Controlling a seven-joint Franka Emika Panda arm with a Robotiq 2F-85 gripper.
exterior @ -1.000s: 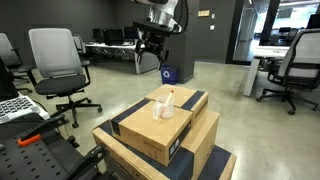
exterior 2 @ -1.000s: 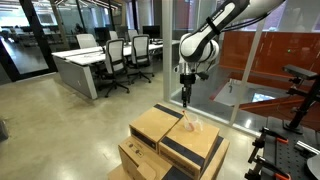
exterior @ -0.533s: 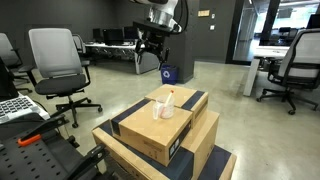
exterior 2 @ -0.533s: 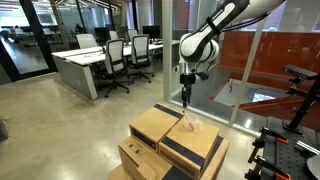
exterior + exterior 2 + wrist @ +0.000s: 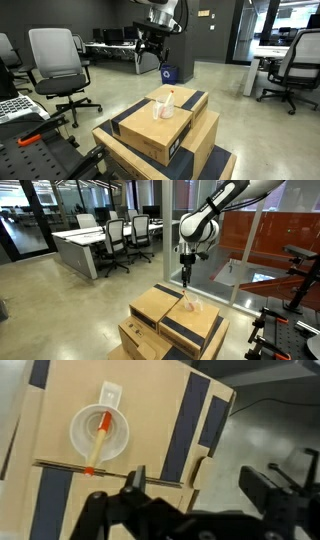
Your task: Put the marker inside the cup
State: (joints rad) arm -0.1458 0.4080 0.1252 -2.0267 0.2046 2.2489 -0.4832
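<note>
Stack of cardboard boxes (image 5: 186,101) stands in for a work surface on an open office floor. The top box carries both task items near the middle of its lid, on bare tan card between two black tape bands. This spot is likely chosen because it is flat and sits right under the arm's reach.

Arm (image 5: 225,205) holds still above the boxes. It ends with the gripper (image 5: 186,278) hanging over the top box, well clear of the lid and pointing straight down. In the wrist view the gripper (image 5: 205,485) shows two dark fingers spread wide with nothing between them. My reading is that it is empty and parked high so that nothing gets knocked.

Cup (image 5: 115,438) is a small clear measuring cup with a handle, upright, seen mouth-on from the wrist as a pale ring with a white floor. In both exterior views it is only a small pale shape on the lid (image 5: 162,110), below the gripper.

Marker (image 5: 97,447) is inside the cup, leaning. One end rests down in the cup and the shaft runs up across the rim on the side nearer the gripper. It is thin, with a red-orange stretch at the inner end, a paler yellowish shaft and a small red tip showing past the rim. It pokes out because it is longer than the cup is tall. Judged from this, the placing looks done.
</note>
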